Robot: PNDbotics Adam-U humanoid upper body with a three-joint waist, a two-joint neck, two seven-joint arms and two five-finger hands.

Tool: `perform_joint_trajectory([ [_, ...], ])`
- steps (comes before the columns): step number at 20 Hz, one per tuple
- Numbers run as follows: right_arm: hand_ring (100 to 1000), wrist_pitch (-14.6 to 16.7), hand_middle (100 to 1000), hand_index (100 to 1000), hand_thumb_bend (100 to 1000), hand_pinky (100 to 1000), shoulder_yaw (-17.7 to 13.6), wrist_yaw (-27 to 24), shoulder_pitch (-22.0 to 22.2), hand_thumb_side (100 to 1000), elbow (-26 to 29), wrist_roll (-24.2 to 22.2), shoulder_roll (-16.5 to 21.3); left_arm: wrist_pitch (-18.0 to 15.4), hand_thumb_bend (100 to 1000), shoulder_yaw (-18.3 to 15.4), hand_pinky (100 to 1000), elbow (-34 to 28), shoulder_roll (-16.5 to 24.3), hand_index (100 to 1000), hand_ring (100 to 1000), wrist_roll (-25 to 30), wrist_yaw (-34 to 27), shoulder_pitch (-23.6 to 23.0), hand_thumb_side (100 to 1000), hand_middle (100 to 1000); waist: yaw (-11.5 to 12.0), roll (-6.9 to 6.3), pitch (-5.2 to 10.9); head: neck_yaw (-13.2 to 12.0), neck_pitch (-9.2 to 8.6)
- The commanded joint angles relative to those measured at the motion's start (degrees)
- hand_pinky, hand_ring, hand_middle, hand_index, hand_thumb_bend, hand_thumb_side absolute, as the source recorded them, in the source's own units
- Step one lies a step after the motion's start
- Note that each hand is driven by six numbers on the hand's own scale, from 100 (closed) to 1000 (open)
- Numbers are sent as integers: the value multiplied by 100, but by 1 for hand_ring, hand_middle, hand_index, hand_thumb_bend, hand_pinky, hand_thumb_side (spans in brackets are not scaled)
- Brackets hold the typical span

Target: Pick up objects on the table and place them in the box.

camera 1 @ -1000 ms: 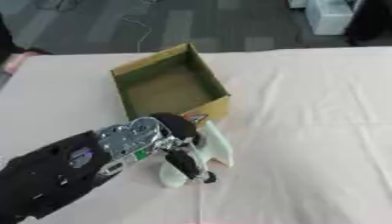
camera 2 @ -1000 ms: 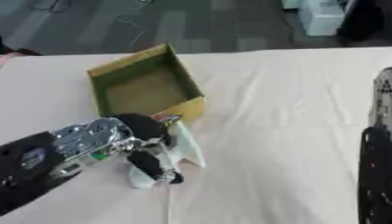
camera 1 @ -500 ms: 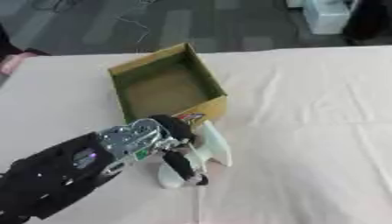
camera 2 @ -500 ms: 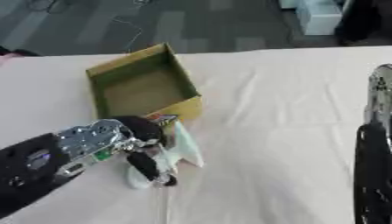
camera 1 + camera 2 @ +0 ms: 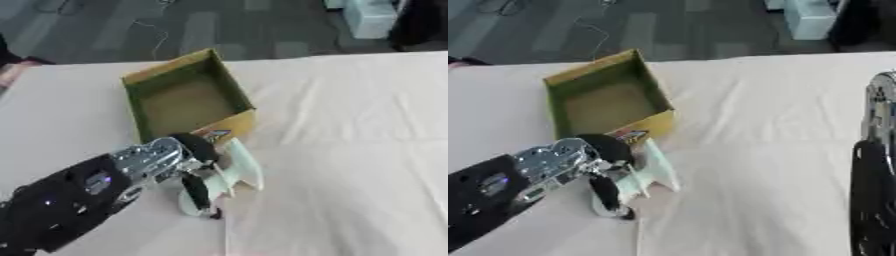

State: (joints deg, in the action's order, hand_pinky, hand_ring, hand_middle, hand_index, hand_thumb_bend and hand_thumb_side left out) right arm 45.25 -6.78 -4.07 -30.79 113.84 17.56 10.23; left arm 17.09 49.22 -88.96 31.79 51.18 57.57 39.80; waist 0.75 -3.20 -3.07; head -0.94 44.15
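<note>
Still no real shift: left hand [image 5: 179, 162] fingers around pale object [image 5: 229, 172] beside box [image 5: 185, 102].

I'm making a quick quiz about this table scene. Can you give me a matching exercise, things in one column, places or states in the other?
Things:
1. box
2. white object
3. left robot hand
4. right arm

States:
A. at the right edge of the right eye view
B. open-topped, nothing visible inside
C. curled round the white object
D. just in front of the box

Pairs: 1-B, 2-D, 3-C, 4-A
</note>
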Motion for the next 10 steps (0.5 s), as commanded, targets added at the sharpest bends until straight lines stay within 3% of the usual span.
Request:
perform_joint_trajectory([
  [1, 578, 9, 580, 712, 100, 680, 0, 21, -127, 919, 75, 39, 36, 60, 100, -93, 133, -168, 71, 568, 348, 79, 129, 54, 417, 413, -3, 13, 53, 53, -3],
  [3, 578, 7, 580, 713, 100, 680, 0, 26, -125, 919, 75, 44, 38, 94, 100, -133, 100, -347, 101, 447, 246, 79, 191, 69, 410, 305, -1, 11, 55, 60, -3],
  [5, 578, 6, 580, 713, 100, 680, 0, 30, -122, 918, 75, 48, 40, 101, 100, -171, 100, -537, 136, 343, 173, 79, 230, 78, 282, 236, 2, 10, 57, 63, -3],
  [6, 578, 5, 580, 713, 100, 680, -1, 32, -120, 918, 75, 50, 41, 103, 100, -199, 100, -644, 152, 288, 116, 79, 238, 85, 273, 187, 4, 10, 59, 61, -3],
  [10, 578, 2, 580, 713, 100, 680, -7, 41, -110, 918, 75, 57, 49, 207, 100, -378, 100, -1215, 268, 202, 100, 79, 184, 109, 272, 100, 20, 11, 66, 53, -3],
])
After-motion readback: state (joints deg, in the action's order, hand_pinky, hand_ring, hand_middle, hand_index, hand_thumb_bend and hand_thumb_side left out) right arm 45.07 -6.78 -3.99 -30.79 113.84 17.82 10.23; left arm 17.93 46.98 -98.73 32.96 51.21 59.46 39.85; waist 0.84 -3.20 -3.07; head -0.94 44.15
